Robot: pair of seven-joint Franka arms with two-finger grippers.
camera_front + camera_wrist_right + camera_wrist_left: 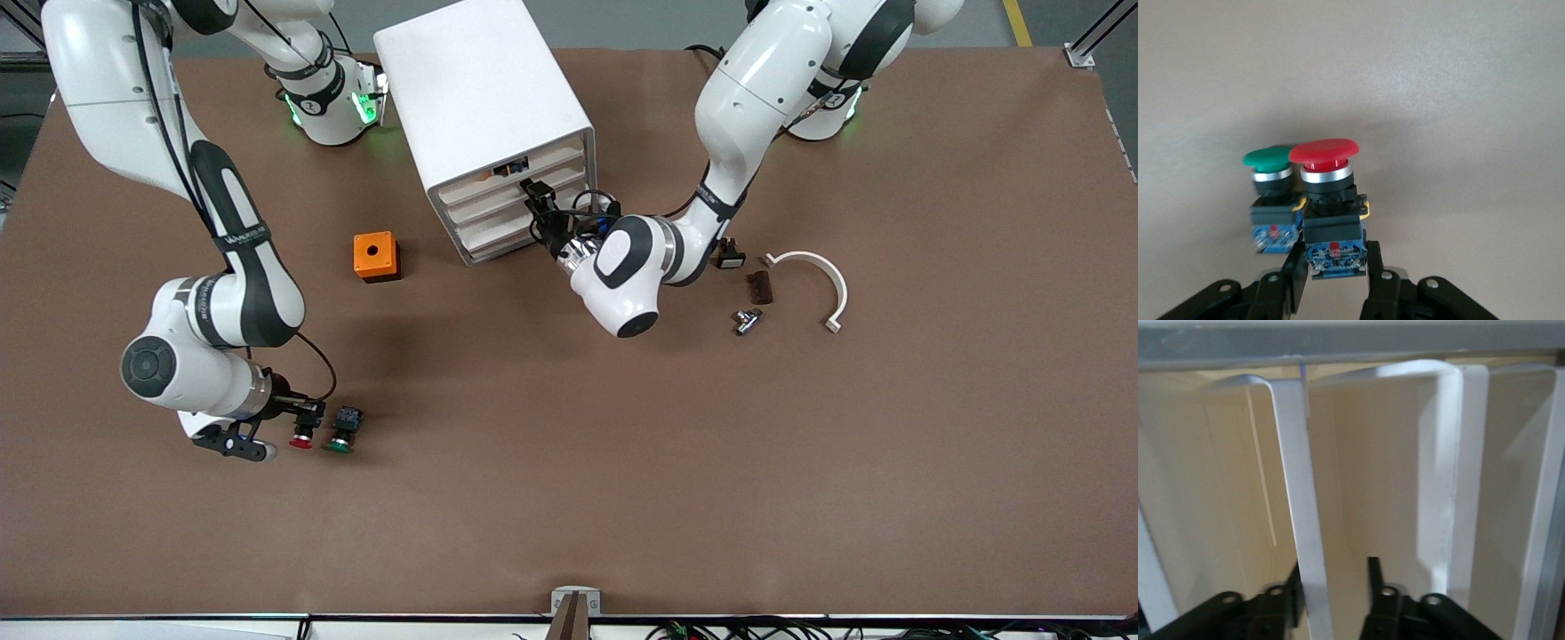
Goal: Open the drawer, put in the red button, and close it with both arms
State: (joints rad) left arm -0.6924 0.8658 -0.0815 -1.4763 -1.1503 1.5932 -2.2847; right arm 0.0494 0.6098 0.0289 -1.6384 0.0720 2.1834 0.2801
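The white cabinet (480,89) stands toward the robots' side of the table, with four alike drawer fronts facing the front camera. My left gripper (536,197) is at an upper drawer (498,203). In the left wrist view it (1335,583) is open, its fingers astride the drawer's thin white lip (1301,520), with one finger against it. The red button (301,437) lies beside the green button (340,441), toward the right arm's end. My right gripper (307,418) is shut on the red button's (1328,160) black and blue body in the right wrist view (1335,267).
A small orange box (375,256) with a round hole sits beside the cabinet. Toward the left arm's end lie a white curved piece (822,276), a brown block (760,287), a metal part (747,320) and a small black part (729,255).
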